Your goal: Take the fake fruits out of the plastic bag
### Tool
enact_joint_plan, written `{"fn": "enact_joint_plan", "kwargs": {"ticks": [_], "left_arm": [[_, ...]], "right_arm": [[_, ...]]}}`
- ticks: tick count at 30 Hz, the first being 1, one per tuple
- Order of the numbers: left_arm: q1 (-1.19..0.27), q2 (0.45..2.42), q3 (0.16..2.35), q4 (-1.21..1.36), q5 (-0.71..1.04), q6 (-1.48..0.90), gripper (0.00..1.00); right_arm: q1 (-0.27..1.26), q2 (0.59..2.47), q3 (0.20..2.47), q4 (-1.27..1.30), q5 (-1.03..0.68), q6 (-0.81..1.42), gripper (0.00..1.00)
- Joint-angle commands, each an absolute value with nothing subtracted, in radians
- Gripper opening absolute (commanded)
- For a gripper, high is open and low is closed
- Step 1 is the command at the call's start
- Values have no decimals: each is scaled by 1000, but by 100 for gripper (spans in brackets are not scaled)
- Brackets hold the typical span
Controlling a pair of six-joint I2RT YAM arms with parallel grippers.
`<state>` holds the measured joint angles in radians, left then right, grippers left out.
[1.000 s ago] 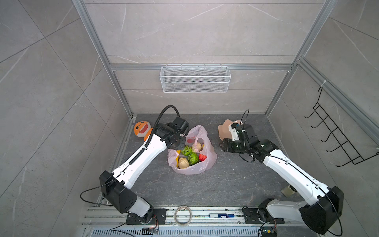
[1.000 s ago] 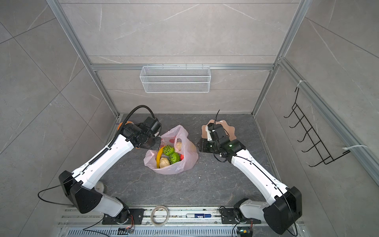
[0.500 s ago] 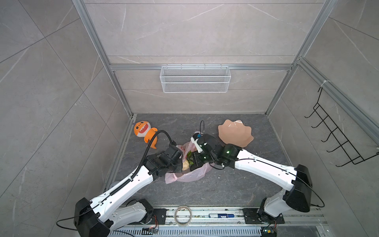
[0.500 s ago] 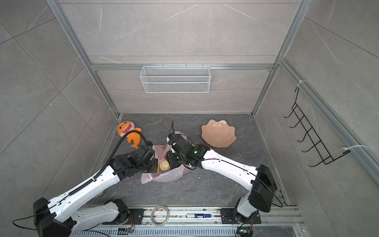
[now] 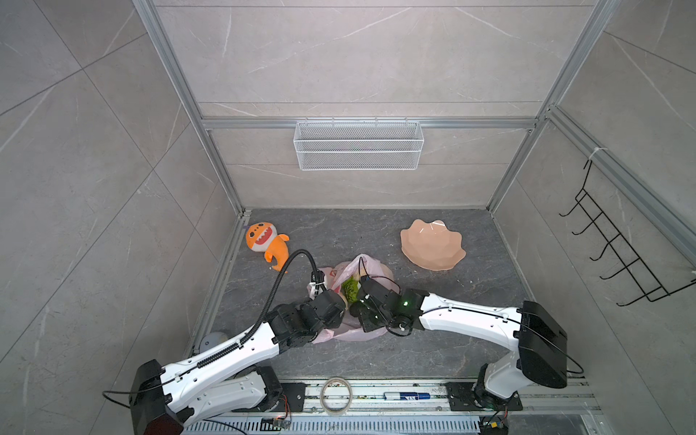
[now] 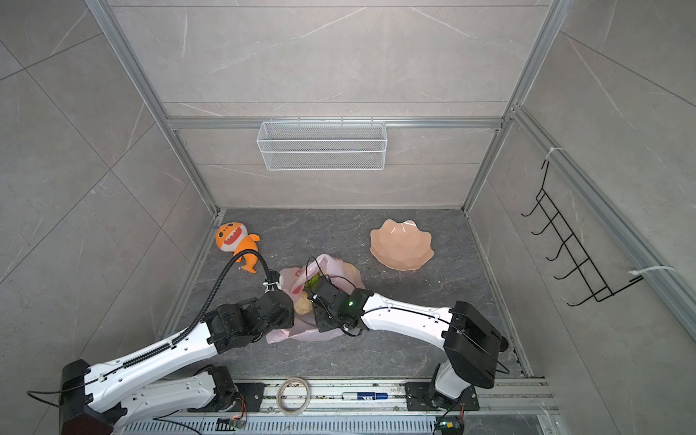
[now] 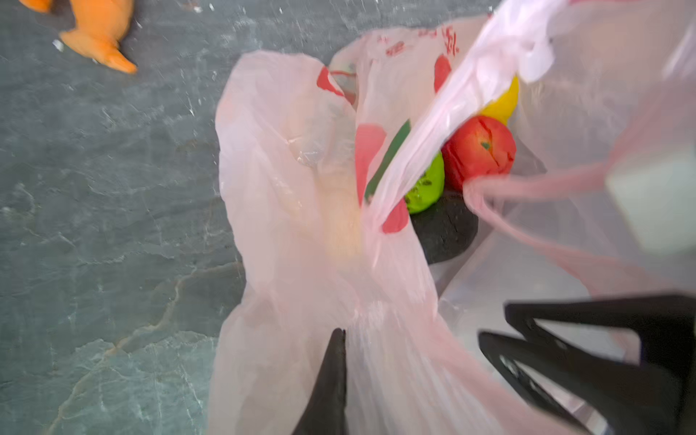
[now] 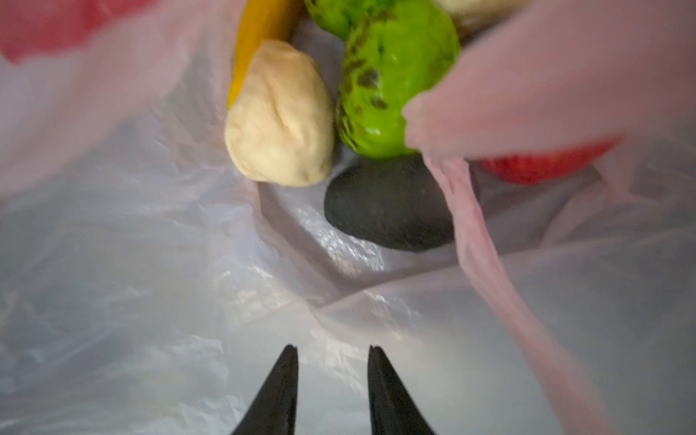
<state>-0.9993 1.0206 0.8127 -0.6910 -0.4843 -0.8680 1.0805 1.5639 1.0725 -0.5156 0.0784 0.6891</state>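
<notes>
I logged a dark grey stone-look tabletop (image 5: pixel 376 361). Three things lay directly on it. The pink plastic bag (image 5: pixel 380 271) sat crumpled near the middle. An orange plush shark (image 5: pixel 263 239) lay back-left by the frame rail. A peach scalloped bowl (image 5: pixel 431 244) sat back-right, apart from the bag. I noted pale specks near the bowl.

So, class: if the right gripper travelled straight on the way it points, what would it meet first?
Probably crumpled film of the plastic bag just ahead of the right gripper, then the dark avocado; depth is unclear.
</notes>
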Motion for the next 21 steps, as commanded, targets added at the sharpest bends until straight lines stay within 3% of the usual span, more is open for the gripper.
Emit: {"fn": "enact_joint_plan", "kwargs": {"ticks": [1, 15, 21], "left_arm": [[-1006, 1046, 809, -650, -561, -901, 5], [-1014, 1053, 716, -626, -540, -997, 3], [-1015, 1069, 698, -596, -525, -1003, 3]], "right_arm": [[1105, 1499, 993, -543, 145, 757, 34], [1098, 1544, 919, -539, 293, 713, 34], [998, 1589, 934, -495, 229, 669, 35]]}}
